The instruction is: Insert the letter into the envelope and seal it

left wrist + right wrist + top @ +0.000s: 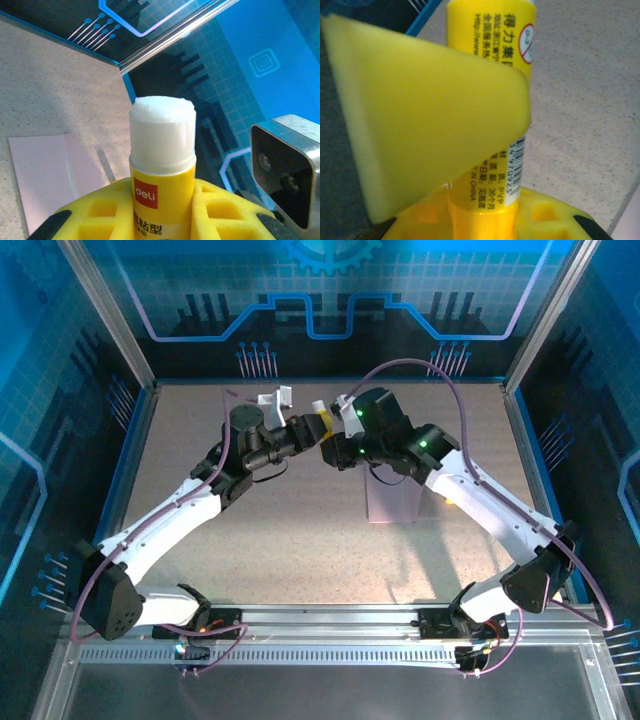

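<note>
- Blue patterned walls ring the speckled table [250, 540], where the envelope [392, 505] lies flat right of centre, partly under the right arm.
- Above the table's far middle, the left gripper [308, 428] is clamped narrowly on the glue stick [322, 423], whose bare white tip juts past the pads.
- The right gripper [334, 435] looks closed on the same stick's yellow body, one pad against the label.
- Risk: two grips pulling out of line could twist or drop the stick.
- Risk: uncapped glue could smear a pad, or the envelope's wrong face.

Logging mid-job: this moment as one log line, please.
left gripper: shut on yellow plastic glue stick, white glue exposed | right gripper: shut on same stick | pale pink paper envelope: flat on table
</note>
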Controlling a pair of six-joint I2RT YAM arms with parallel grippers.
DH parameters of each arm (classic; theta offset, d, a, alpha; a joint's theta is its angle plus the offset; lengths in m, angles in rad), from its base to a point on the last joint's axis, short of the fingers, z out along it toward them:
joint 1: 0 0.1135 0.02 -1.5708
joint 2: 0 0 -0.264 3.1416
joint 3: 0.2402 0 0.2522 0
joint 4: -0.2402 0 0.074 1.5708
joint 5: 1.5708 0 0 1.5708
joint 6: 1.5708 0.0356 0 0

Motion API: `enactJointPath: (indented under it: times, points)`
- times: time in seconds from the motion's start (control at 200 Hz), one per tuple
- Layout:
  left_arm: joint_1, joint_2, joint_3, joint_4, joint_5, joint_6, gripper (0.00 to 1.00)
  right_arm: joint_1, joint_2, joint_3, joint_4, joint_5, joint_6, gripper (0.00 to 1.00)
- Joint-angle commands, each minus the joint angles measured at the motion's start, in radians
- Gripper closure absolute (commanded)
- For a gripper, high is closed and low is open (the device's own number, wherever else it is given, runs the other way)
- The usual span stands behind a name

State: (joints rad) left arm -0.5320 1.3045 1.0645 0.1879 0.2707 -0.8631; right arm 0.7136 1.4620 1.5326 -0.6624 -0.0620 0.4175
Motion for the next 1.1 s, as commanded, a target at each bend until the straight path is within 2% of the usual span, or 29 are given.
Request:
enactJointPath:
  times: [0.0, 0.3, 0.58, 0.705, 0.961, 1.096]
  points:
    - [-0.009, -0.049, -0.044, 0.073, 0.128, 0.019, 1.00, -0.046, -0.068, -0.014, 0.154, -0.098, -0.003, 0.85]
    - [-0.007, -0.001, -0.072, 0.395, 0.351, -0.042, 1.00, -0.152, -0.158, -0.091, 0.370, -0.497, 0.097, 0.86]
    - [-0.008, 0.074, -0.054, 0.620, 0.485, -0.153, 1.00, -0.210, -0.189, -0.144, 0.563, -0.727, 0.220, 0.86]
    - [-0.007, 0.091, -0.052, 0.675, 0.516, -0.183, 1.00, -0.225, -0.186, -0.164, 0.674, -0.803, 0.294, 0.86]
    - [-0.008, 0.125, -0.057, 0.789, 0.553, -0.247, 1.00, -0.232, -0.180, -0.183, 0.822, -0.876, 0.388, 0.86]
    - [-0.007, 0.134, -0.058, 0.808, 0.560, -0.262, 1.00, -0.233, -0.183, -0.180, 0.817, -0.876, 0.387, 0.86]
